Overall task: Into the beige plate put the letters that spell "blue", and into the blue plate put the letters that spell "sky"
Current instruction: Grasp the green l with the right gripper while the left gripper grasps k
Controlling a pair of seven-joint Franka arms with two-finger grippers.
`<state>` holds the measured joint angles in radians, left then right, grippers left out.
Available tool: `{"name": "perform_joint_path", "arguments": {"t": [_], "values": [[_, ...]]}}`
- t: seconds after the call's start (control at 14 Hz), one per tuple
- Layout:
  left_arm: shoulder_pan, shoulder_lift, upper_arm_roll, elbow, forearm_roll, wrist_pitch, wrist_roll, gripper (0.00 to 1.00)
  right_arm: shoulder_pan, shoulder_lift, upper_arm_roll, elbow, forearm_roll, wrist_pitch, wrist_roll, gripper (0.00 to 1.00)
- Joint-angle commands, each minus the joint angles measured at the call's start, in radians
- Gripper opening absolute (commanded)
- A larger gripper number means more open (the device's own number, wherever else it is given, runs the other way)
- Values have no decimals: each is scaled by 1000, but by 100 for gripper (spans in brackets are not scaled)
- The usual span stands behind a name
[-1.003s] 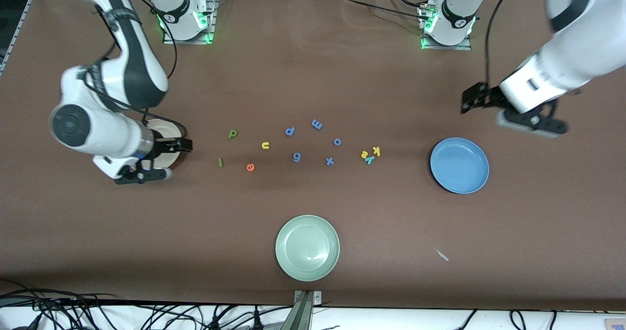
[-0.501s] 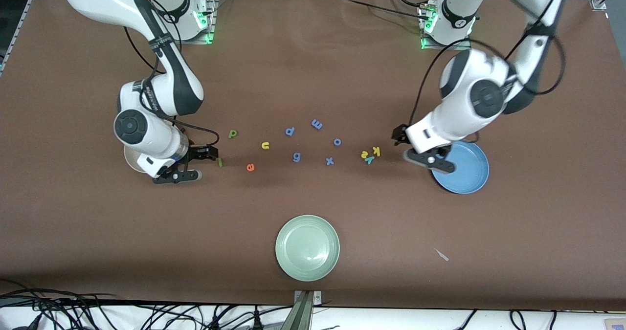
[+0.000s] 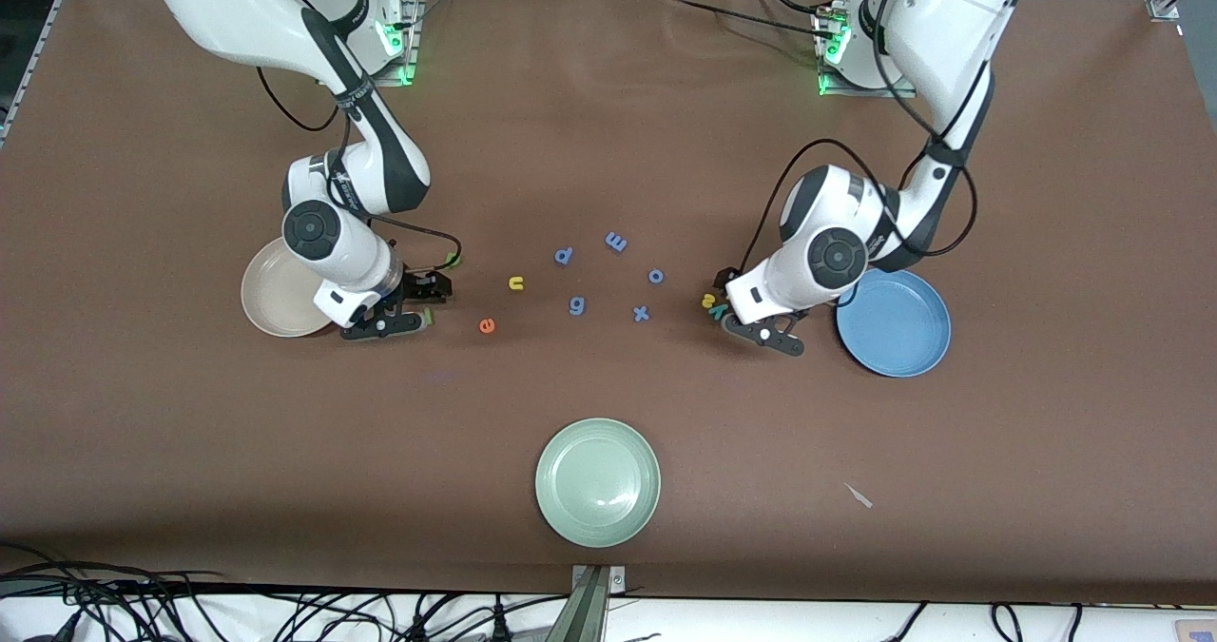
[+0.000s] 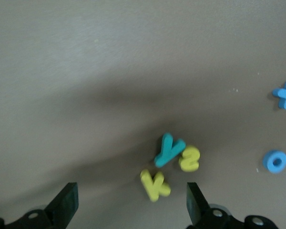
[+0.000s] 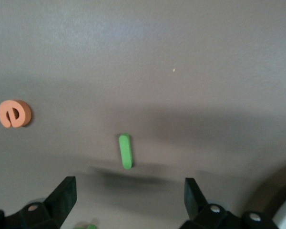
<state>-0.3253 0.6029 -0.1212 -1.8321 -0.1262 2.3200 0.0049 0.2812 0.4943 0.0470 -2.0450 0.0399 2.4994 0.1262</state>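
Note:
The beige plate (image 3: 276, 300) lies at the right arm's end of the table. My right gripper (image 3: 388, 324) hangs open beside it, just over the green "l" (image 3: 428, 316) (image 5: 125, 151), nothing between its fingers (image 5: 63, 198). The green "b" (image 3: 454, 260) peeks out by the wrist, with the yellow "u" (image 3: 516, 283) and orange "e" (image 3: 487, 325) (image 5: 14, 113) a little toward the middle. My left gripper (image 3: 765, 334) hangs open by the blue plate (image 3: 898, 328), over the clustered yellow "k" (image 4: 155, 184), yellow "s" (image 4: 189, 159) and teal "y" (image 4: 168, 150).
Blue-purple letters lie mid-table: "p" (image 3: 564, 255), "m" (image 3: 616, 241), "o" (image 3: 656, 276), "g" (image 3: 576, 306), "x" (image 3: 641, 314). A pale green plate (image 3: 597, 482) sits nearer the front camera. A small scrap (image 3: 859, 496) lies beside it toward the left arm's end.
Both arms swung in from the table's ends. The right gripper moved off the beige plate to the "l"; the left gripper crossed the blue plate to the "s", "k", "y" cluster.

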Motion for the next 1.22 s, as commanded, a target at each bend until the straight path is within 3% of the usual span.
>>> {"name": "perform_joint_path", "arguments": {"t": [0.0, 0.21, 0.29, 0.43, 0.57, 0.72, 0.93, 1.15], "values": [[-27, 32, 21, 34, -26, 36, -2, 100, 10, 24, -4, -6, -14, 38, 0, 98], [-27, 15, 20, -13, -26, 32, -23, 100, 10, 39, -6, 3, -15, 42, -2, 90], [-27, -1, 20, -35, -26, 32, -25, 100, 10, 44, -6, 6, -14, 42, -2, 83], [-27, -35, 20, -85, -26, 30, -28, 99, 10, 47, -4, 9, -14, 42, -2, 58], [-34, -67, 18, -131, -26, 29, -32, 91, 10, 47, -4, 11, -14, 42, 7, 33], [-35, -84, 17, -150, -26, 25, -58, 85, 10, 53, -6, 19, -14, 42, 10, 15], [-57, -77, 12, -139, -26, 27, -98, 82, 12, 59, -4, 29, -14, 41, 10, 0], [-69, -66, 12, -136, -24, 35, -125, 83, 10, 52, -6, 52, -14, 26, -3, 0]]}}
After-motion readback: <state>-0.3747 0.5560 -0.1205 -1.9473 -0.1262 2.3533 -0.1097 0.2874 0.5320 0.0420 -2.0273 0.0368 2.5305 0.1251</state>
